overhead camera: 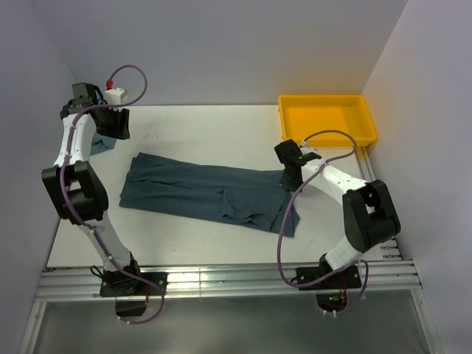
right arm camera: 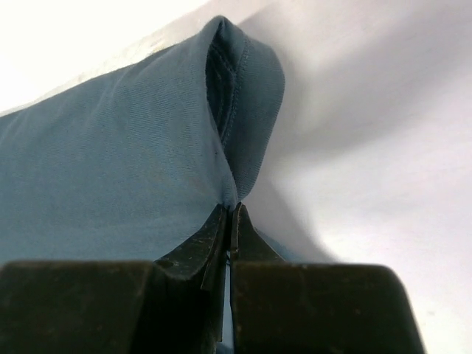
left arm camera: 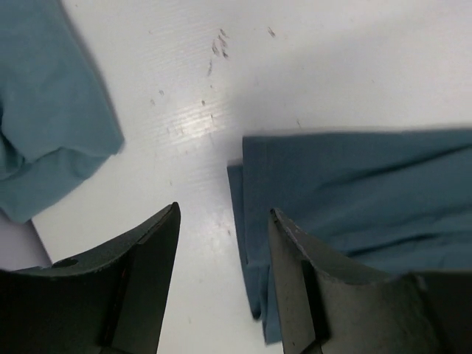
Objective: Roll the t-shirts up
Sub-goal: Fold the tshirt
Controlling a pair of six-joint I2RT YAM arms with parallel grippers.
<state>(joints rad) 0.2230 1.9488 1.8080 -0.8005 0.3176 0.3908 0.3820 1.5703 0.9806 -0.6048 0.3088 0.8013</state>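
Note:
A dark slate-blue t-shirt (overhead camera: pixel 206 193) lies folded into a long band across the middle of the white table. Its left end (left arm camera: pixel 354 192) shows in the left wrist view. My left gripper (overhead camera: pixel 114 125) hangs at the far left, beyond that end. Its jaws (left arm camera: pixel 225 210) stand open over bare table, the right finger (left arm camera: pixel 310 273) over the shirt's edge, holding nothing. My right gripper (overhead camera: pixel 289 175) is at the shirt's right end. In the right wrist view its jaws (right arm camera: pixel 231 208) are shut on a pinched fold of the hem (right arm camera: pixel 243 96), which rises above the tips.
A yellow tray (overhead camera: pixel 326 116) stands at the far right corner, close to the right wall. A lighter blue cloth (overhead camera: pixel 102 144) (left arm camera: pixel 44 125) lies bunched under the left arm at the table's far left edge.

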